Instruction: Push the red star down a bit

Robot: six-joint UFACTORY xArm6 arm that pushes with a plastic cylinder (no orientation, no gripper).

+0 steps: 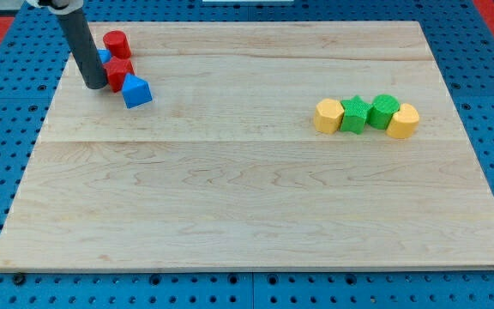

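My tip [95,86] is a bare rod end, holding nothing. The red star [120,73] sits just beside it, toward the view's right, touching the blue block [136,91]. I cannot tell which way the star points.

My tip [95,86] low at the view's upper left (rod upright).
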